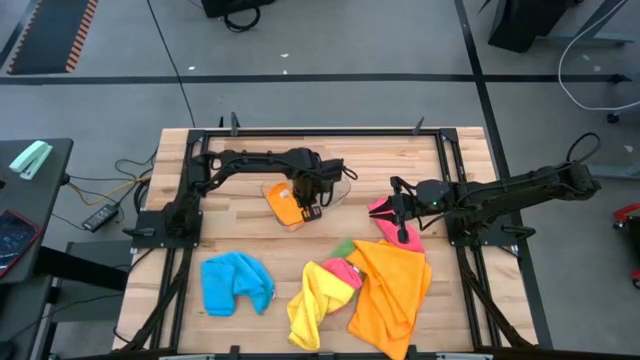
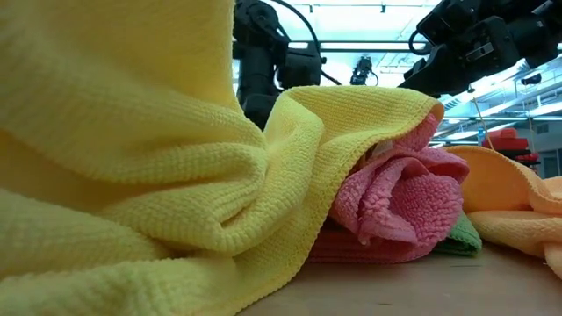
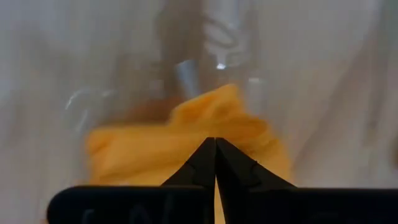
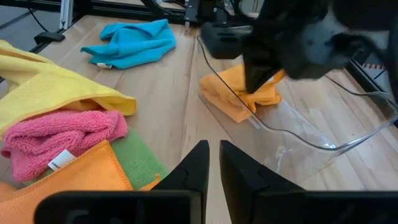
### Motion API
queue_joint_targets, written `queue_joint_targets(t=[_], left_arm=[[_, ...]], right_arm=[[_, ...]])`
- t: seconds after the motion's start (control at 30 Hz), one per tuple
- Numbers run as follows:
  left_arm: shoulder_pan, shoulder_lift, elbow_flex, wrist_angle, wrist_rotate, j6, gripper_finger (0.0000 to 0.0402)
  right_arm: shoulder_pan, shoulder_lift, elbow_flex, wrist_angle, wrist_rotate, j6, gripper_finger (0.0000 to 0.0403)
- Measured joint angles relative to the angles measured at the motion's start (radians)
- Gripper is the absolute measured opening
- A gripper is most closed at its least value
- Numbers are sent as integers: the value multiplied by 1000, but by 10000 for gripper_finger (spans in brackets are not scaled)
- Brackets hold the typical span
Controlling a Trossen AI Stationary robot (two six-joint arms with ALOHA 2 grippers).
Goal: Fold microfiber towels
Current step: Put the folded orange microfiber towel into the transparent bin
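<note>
Inside the clear tub (image 1: 300, 195) at the middle of the desk (image 1: 240, 240), the left pincer (image 1: 309, 212) is shut and empty just above a folded orange towel (image 1: 285, 205). The right pincer (image 1: 403, 234) hangs nearly closed over a pink towel (image 1: 385, 211), grasping nothing visible. Nearer the front edge lie a blue towel (image 1: 235, 282), a yellow towel (image 1: 312, 305) and a large orange towel (image 1: 392, 290).

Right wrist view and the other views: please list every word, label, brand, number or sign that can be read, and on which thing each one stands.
No text can be read in any view.
White sewn tag on the pink towel: it carries dark print, too small and blurred to read.
Orange towel, blue towel, yellow towel, clear plastic tub: no writing visible.
</note>
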Motion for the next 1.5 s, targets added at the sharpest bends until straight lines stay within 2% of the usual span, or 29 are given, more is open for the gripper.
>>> queue_joint_targets(t=[0.17, 0.27, 0.4, 0.53, 0.73, 0.93, 1.03, 1.17, 1.43, 1.5], left_arm=[[-7, 0, -69, 70, 7, 5, 7], [-4, 0, -70, 23, 2, 3, 9], [-1, -19, -35, -25, -19, -18, 19], [-20, -36, 26, -88, -19, -17, 9], [-66, -37, 53, -149, 94, -12, 11], [-87, -34, -36, -86, 93, -5, 6], [-82, -33, -87, -16, 50, 6, 11], [-75, -33, -102, 6, 42, 7, 20], [-88, -32, 54, -150, 41, -19, 6], [-91, -32, 94, -173, 11, -20, 8]], right_arm=[[0, 0, 0, 1, 0, 0, 45], [0, 0, 0, 1, 0, 0, 45], [0, 0, 0, 7, 0, -3, 45], [-1, 0, 0, 5, 0, -5, 45], [-1, 0, 0, 1, 0, -14, 45], [-1, 0, 0, 9, 0, -14, 45], [-1, 0, 0, 10, 0, -8, 45], [-1, 0, 0, 10, 0, -2, 45], [-1, 0, 0, 10, 0, -3, 45], [-1, 0, 0, 10, 0, -2, 45]])
